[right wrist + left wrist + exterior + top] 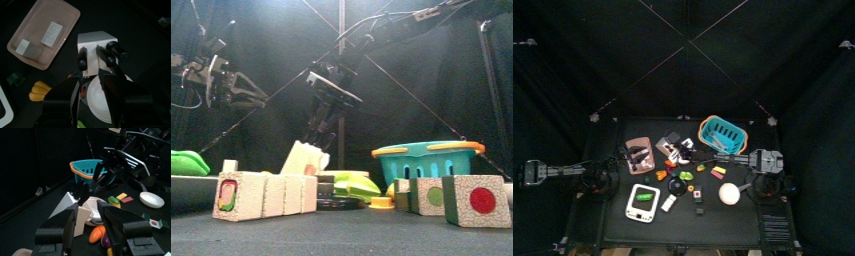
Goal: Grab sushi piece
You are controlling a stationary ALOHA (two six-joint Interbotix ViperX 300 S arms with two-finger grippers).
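Jaws apart and empty, the right gripper [93, 80] hangs over a white block [97, 40] beside a smooth pink tray [43, 30]; the left gripper [90, 220] also stands released. The sushi piece [476, 200], a white cube with a round red centre, sits at the front right of the matte black table [331, 238], before a slatted teal basket [425, 160], with black curtains [438, 60] behind.

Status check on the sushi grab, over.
Right end effector open above white block, empty. Left end effector open, empty. Sushi piece visible at front right. Teal plastic basket nearby.
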